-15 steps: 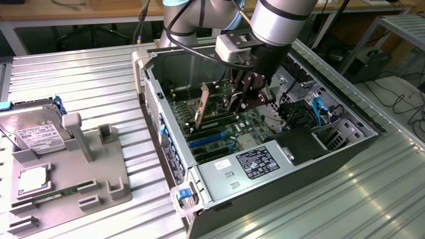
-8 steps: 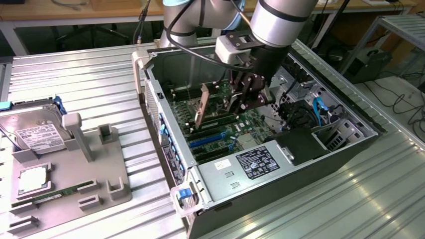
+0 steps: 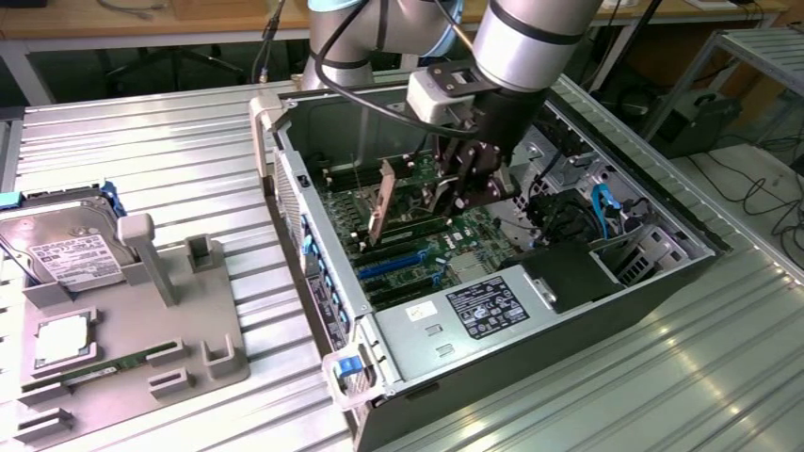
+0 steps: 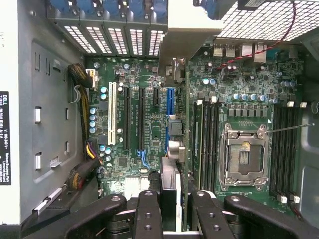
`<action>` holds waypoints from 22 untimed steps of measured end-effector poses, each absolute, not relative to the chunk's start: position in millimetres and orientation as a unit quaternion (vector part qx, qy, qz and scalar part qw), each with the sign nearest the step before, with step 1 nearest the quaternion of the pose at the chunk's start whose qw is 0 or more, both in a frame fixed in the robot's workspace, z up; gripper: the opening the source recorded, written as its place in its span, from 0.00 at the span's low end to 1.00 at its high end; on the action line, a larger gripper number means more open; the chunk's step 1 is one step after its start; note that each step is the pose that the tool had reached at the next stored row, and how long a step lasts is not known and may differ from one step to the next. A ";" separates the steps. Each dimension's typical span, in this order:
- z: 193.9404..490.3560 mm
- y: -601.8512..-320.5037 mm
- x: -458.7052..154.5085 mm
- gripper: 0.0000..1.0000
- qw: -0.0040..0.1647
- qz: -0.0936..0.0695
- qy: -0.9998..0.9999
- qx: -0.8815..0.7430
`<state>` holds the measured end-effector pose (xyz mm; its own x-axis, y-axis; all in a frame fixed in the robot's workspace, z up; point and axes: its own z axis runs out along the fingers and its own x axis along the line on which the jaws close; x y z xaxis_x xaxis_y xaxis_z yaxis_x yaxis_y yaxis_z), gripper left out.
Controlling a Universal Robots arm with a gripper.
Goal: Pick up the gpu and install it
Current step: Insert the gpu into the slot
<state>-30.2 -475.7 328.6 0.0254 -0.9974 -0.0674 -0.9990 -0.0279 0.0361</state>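
Observation:
The gpu (image 3: 405,212) stands on edge inside the open computer case (image 3: 314,245), low over the motherboard's expansion slots (image 3: 390,268). My gripper (image 3: 455,193) reaches down into the case and is shut on the card's upper edge. In the wrist view the gpu (image 4: 175,149) is seen edge-on, running away from the black fingers (image 4: 148,214) that clamp it on both sides, with its pale metal bracket (image 4: 192,30) at the far end by the case's rear slot openings. It lies alongside the blue slot (image 4: 171,99). Whether it is seated in a slot cannot be told.
A silver hard drive (image 3: 75,250), a processor (image 3: 60,341) and a green memory stick (image 3: 113,369) rest on the grey fixture (image 3: 188,320) at the exterior view's left. Inside the case are the power supply (image 3: 484,306), the empty processor socket (image 4: 244,154), blue cables (image 3: 603,207) and a cable bundle (image 4: 84,149).

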 end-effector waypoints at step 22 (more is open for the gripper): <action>322.4 -476.0 -30.4 0.28 0.012 0.034 0.697 -0.717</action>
<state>-30.4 -476.0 322.4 0.0271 -0.9975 -0.0658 -0.9991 -0.0292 0.0311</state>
